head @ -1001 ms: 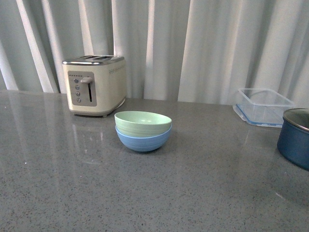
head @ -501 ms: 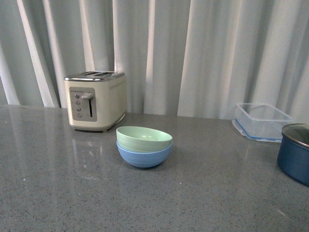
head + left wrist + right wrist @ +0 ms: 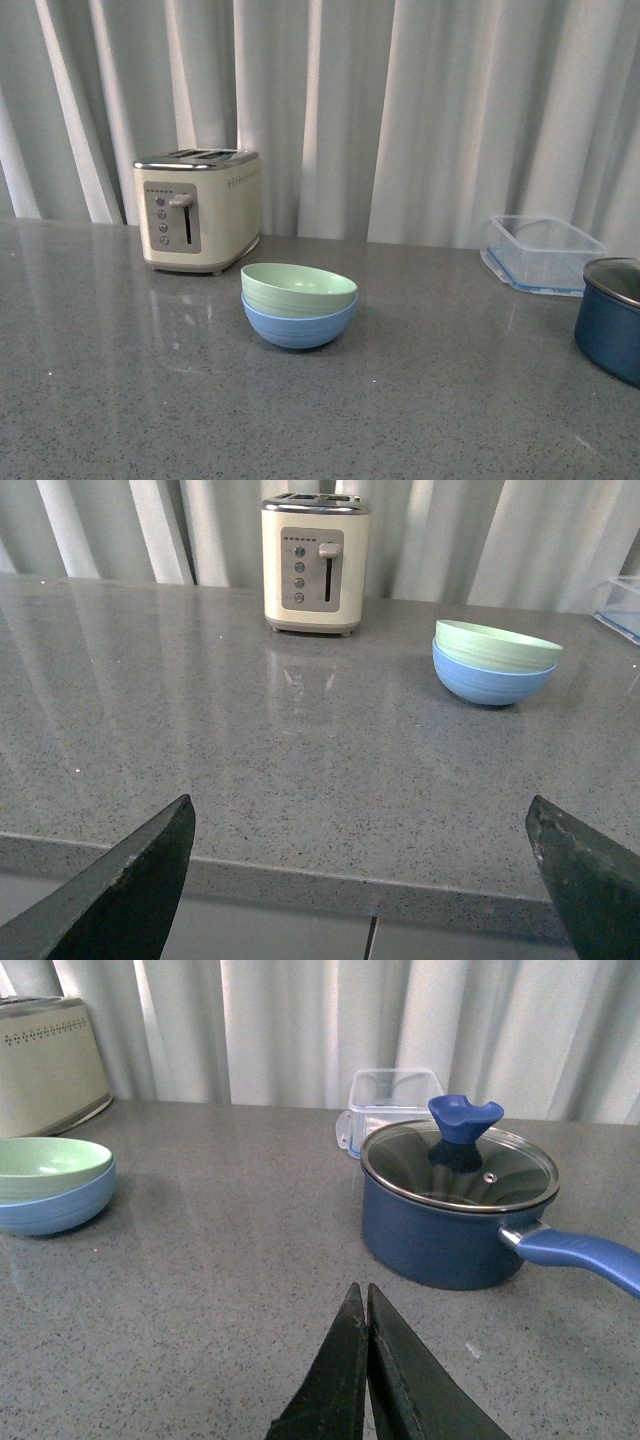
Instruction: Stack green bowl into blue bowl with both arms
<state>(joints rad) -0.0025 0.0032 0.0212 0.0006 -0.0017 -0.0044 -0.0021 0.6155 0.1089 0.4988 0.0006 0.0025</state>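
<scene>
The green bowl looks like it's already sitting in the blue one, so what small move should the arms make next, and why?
Probably none beyond keeping both arms pulled back. The green bowl sits nested in the blue bowl, slightly tilted and free of any grip. The left pincer is open near the counter edge, the right pincer is shut and empty, so the stacking looks done.

Readable text: none is showing anywhere.
Toaster [image 3: 197, 210] panel: round buttons and a lever are showing, markings too small to read.
</scene>
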